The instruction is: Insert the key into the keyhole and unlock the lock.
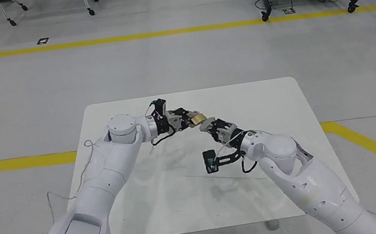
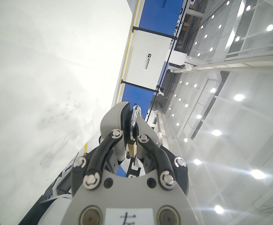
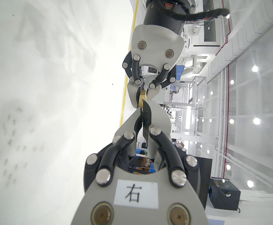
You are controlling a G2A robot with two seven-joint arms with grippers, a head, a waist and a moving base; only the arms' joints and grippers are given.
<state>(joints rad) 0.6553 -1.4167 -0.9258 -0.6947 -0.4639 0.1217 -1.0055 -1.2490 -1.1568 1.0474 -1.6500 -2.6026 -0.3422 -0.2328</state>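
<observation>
**Key is right up at the lock, can't confirm it's in**

Both arms meet in the air over the middle of the table (image 1: pixel 276 177), a bit toward the far side. The left gripper (image 1: pixel 185 115) is clamped on the brass lock (image 1: pixel 197 119) and holds it clear of the tabletop. The right gripper (image 1: pixel 211 124) comes in from the right, and its fingers are pressed together with their tips touching the brass body. I'd say the key is pinched between those pads, since the gap between them is only a thin slit, but that's my read rather than something I can see.

Progress, as best I can judge: both pickups are done and the two parts are lined up and in contact. So this is the insertion step, or just past it. The turn to unlock looks like it's yet to come.

Hard to make out:
- The key blade and the keyhole are both covered by the right fingers (image 3: pixel 147 113), so I can't tell if the key is seated, partway in, or only resting on the face.
- The left wrist view shows a silvery round part (image 2: pixel 135 114) at the fingertips. It could be the shackle or a key ring.
- Whether the shackle is latched or popped, no idea.
</observation>
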